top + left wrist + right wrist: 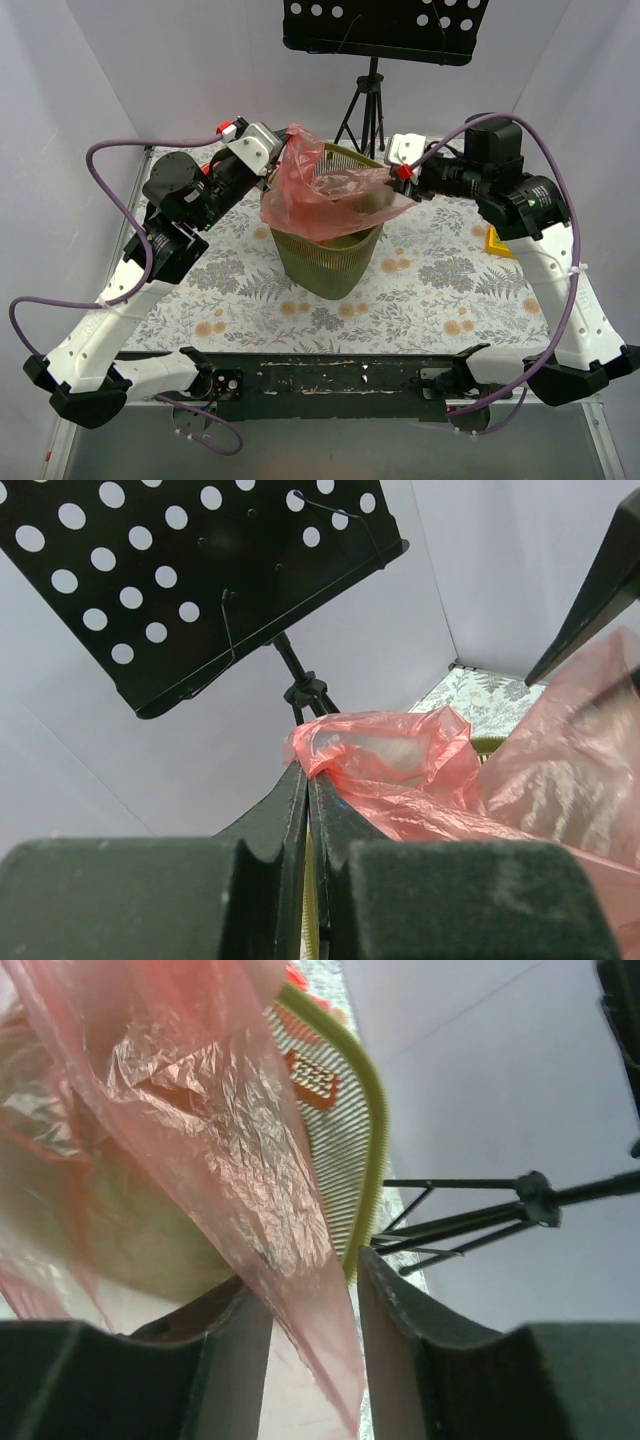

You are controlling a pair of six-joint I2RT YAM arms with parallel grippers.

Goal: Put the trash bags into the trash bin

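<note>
A red translucent trash bag (330, 188) is stretched over the mouth of the olive-green perforated trash bin (330, 262), which stands mid-table. My left gripper (272, 165) is at the bin's far-left rim, shut on a bunched edge of the bag (400, 765); its fingertips (308, 780) pinch the film. My right gripper (410, 190) is at the bin's right rim. In the right wrist view its jaws (312, 1290) stand apart, with a strip of the bag (230, 1130) hanging between them beside the bin rim (375, 1130).
A black perforated music stand (385, 25) on a tripod (370, 110) stands behind the bin. A yellow object (497, 243) lies at the right by the right arm. A small orange-red patch (312, 1078) shows on the bin wall. A floral mat (440, 290) covers the table.
</note>
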